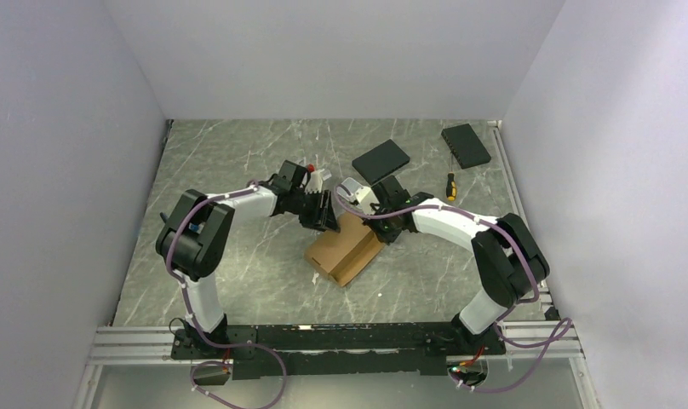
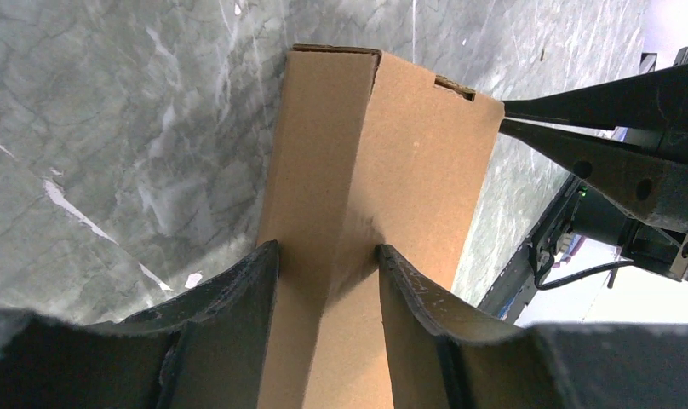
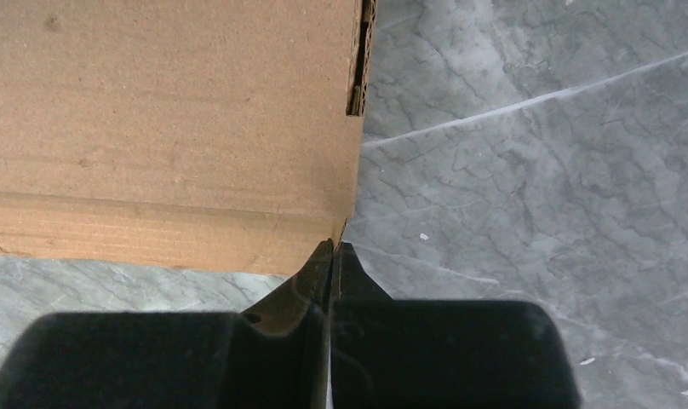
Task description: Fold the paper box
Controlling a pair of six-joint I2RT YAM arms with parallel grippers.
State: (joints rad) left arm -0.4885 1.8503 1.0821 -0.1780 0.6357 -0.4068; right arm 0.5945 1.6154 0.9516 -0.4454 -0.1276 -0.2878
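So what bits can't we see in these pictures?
- Top view: the tips of the left gripper and right gripper are too small to make out and sit tucked under their own wrists.
- Left wrist view: the near end of the paper box is hidden behind the fingers and cut off by the bottom edge. Whether they squeeze it or only straddle it is unclear.
- Right wrist view: the paper box runs past the top and left edges.
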